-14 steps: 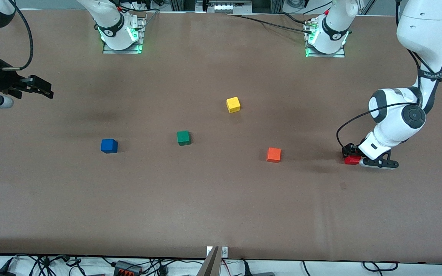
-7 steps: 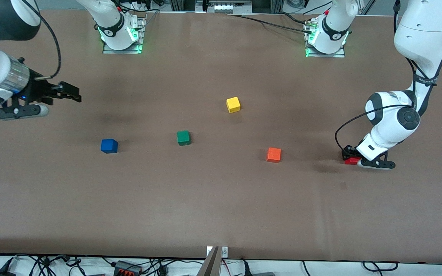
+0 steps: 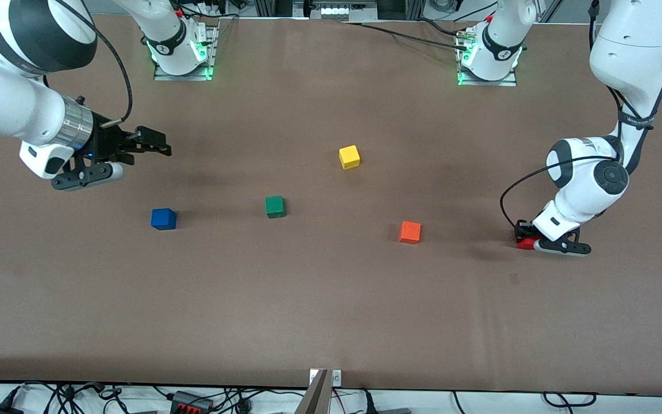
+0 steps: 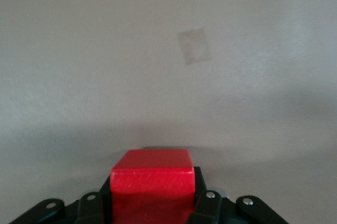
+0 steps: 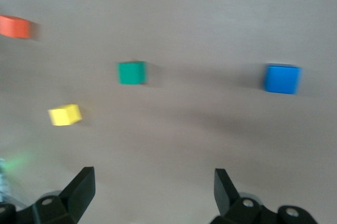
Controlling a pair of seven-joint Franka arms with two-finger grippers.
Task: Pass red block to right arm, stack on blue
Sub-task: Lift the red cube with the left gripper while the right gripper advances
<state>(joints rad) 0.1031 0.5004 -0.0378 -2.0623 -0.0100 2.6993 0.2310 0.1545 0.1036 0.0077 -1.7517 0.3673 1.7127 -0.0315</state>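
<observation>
Two white Franka arms with black joint bands rise from bases lit green. The right arm (image 3: 20, 109) carries a silver wrist ring and a looping black cable to its black right claw (image 3: 156, 142). The left claw (image 4: 152, 205) shows black linkage fingers fastened with silver screws.

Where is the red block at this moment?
The red block sits between the left gripper's fingers at the left arm's end of the table; its nearest neighbour is the orange cube.
</observation>
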